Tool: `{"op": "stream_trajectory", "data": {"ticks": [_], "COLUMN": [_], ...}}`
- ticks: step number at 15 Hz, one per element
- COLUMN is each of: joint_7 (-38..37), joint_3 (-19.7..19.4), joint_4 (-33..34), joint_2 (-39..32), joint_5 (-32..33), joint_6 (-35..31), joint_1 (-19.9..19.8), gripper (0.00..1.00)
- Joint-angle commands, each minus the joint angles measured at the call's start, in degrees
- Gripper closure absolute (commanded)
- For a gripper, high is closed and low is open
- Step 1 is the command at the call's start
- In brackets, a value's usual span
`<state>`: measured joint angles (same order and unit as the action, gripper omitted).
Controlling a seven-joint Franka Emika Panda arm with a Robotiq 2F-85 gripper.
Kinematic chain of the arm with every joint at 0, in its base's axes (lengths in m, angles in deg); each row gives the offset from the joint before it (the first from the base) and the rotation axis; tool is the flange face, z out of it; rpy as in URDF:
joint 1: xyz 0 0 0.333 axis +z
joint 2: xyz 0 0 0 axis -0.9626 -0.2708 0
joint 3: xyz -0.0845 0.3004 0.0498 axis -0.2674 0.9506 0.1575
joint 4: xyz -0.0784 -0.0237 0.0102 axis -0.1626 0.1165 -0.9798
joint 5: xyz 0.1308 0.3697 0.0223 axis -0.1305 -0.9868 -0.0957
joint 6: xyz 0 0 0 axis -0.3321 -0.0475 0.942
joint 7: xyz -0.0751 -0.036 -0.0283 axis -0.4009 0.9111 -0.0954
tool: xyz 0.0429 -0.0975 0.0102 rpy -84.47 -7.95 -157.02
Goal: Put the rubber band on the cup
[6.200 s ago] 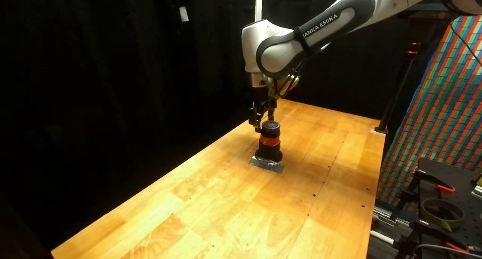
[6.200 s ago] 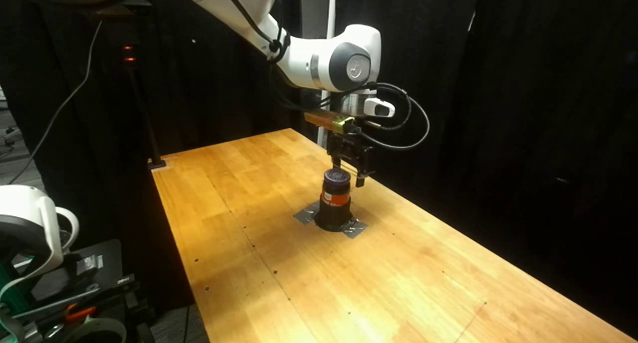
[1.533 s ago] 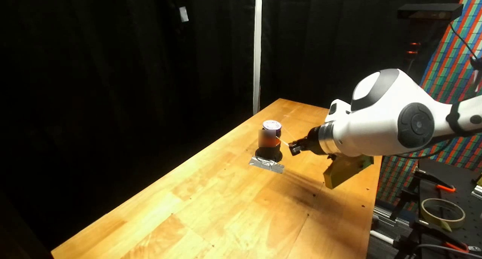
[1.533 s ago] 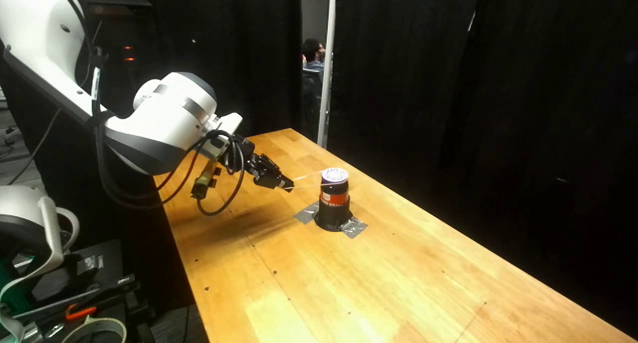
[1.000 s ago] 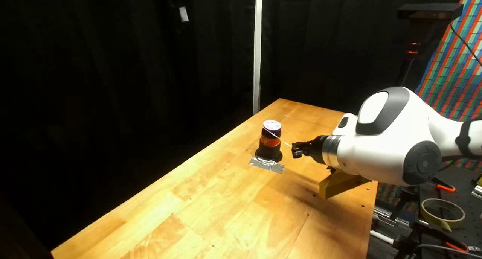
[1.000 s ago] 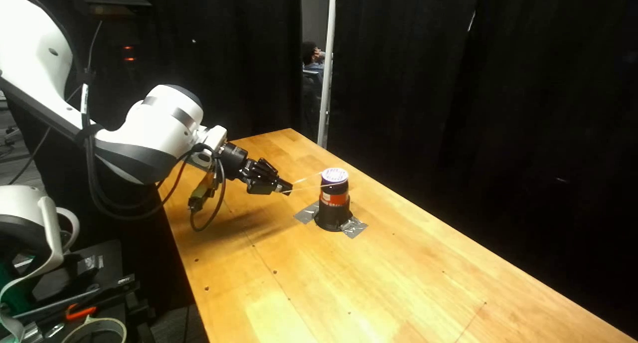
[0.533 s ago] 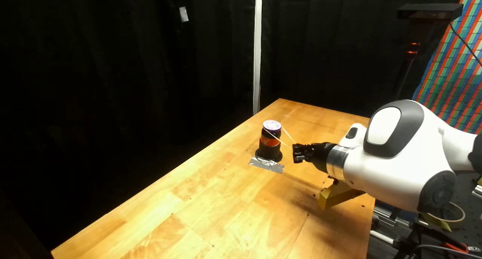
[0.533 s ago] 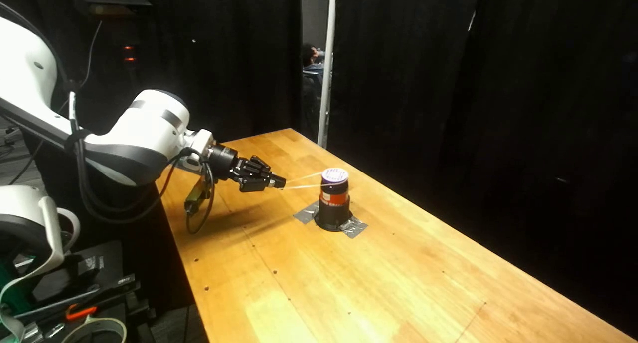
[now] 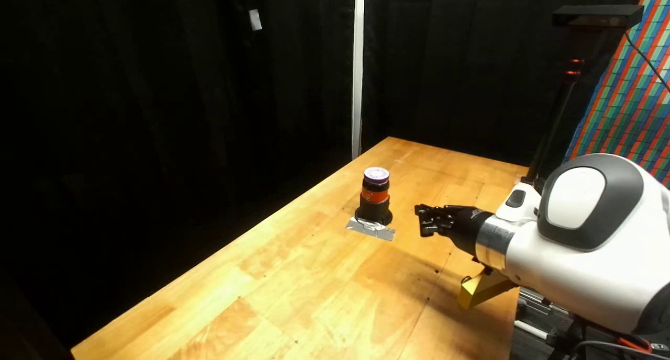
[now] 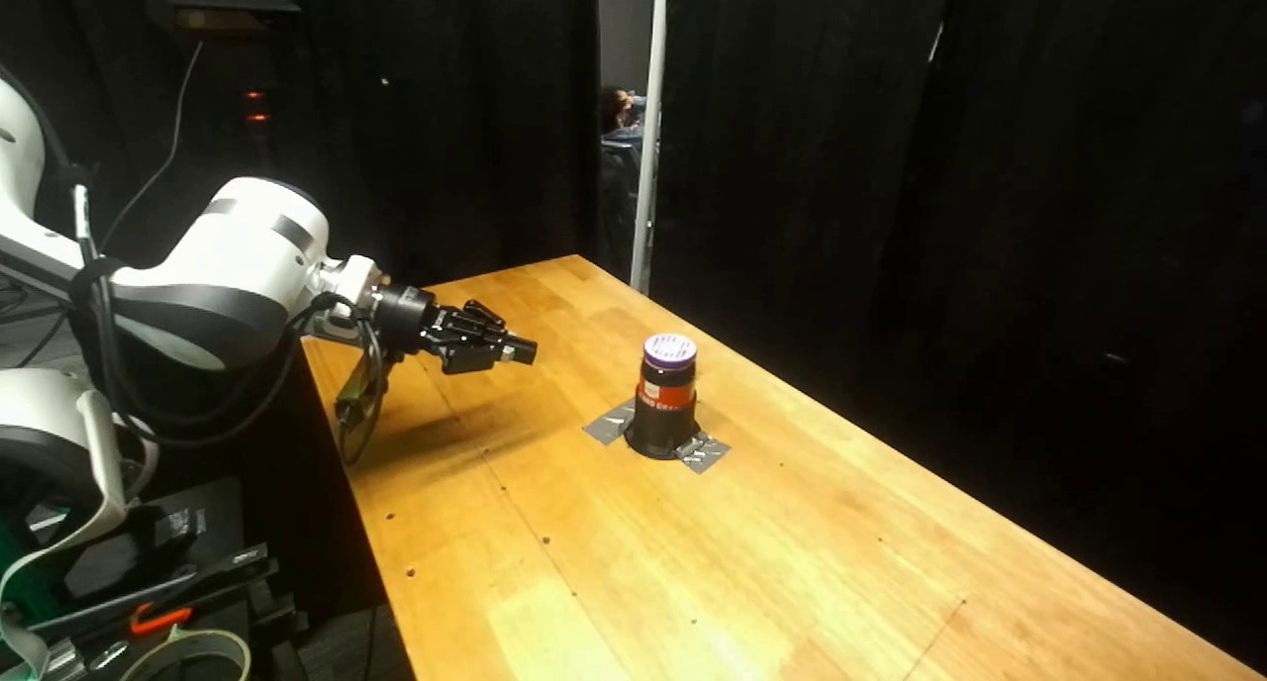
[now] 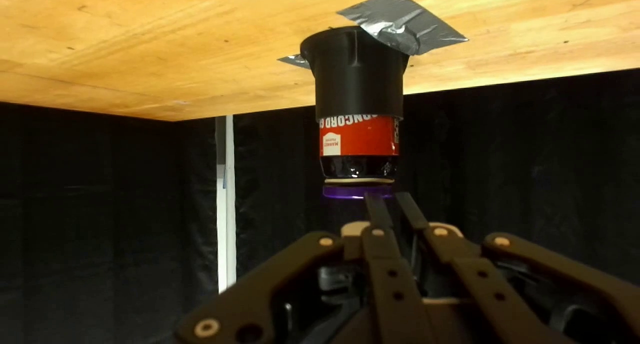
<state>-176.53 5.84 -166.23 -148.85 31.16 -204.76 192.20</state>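
1. The gripper [image 11: 389, 196] has its fingers [image 11: 378, 213] a little apart, holding nothing, away from the cup [image 9: 375, 196].
2. The cup stands upright in a black holder [image 10: 661, 430], with the rubber band [image 11: 359, 180] around it under the purple lid [image 10: 670, 351] (job likely done).
3. The rubber band sits high, so a bump might pop it off.

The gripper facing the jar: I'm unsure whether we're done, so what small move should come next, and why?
Probably ease the gripper back slightly: the rubber band seems to circle the jar just below its purple lid, and both exterior views show the gripper apart from it.
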Motion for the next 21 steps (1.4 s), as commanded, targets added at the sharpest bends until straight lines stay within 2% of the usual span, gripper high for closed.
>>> {"op": "stream_trajectory", "data": {"ticks": [1,2,3,7,8,9,10,12,14,17,19,20,21], "joint_7": [5.7,9.4,11.3,21.4,27.4,23.9,23.8,17.2,10.7,6.2,4.6,0.3,-2.2], "joint_3": [-8.8,-12.5,-15.2,-26.2,-28.0,-29.5,-29.8,-30.1,-29.2,-28.0,-26.9,-22.7,-21.6], "joint_4": [-4.0,-4.4,-3.5,0.6,1.0,3.6,4.9,9.4,15.0,22.1,26.5,26.5,28.1], "joint_2": [4.9,7.5,7.9,15.4,20.4,21.2,21.5,17.7,16.3,15.8,16.6,24.7,25.6], "joint_5": [5.9,9.3,11.7,23.1,23.8,31.9,35.7,45.6,55.1,63.4,67.9,75.1,78.9], "joint_6": [-7.4,-11.5,-15.3,-29.8,-30.6,-34.3,-37.4,-48.3,-57.8,-71.5,-79.0,-72.4,-72.2], "joint_1": [0.5,-1.1,-2.7,-12.0,-14.1,-17.6,-20.6,-26.8,-30.4,-33.2,-33.8,-31.0,-30.7], "gripper": [0.89,0.82,0.63,0.35,0.27,0.20,0.11,0.01,0.00,0.00,0.00,0.00,0.00]}}
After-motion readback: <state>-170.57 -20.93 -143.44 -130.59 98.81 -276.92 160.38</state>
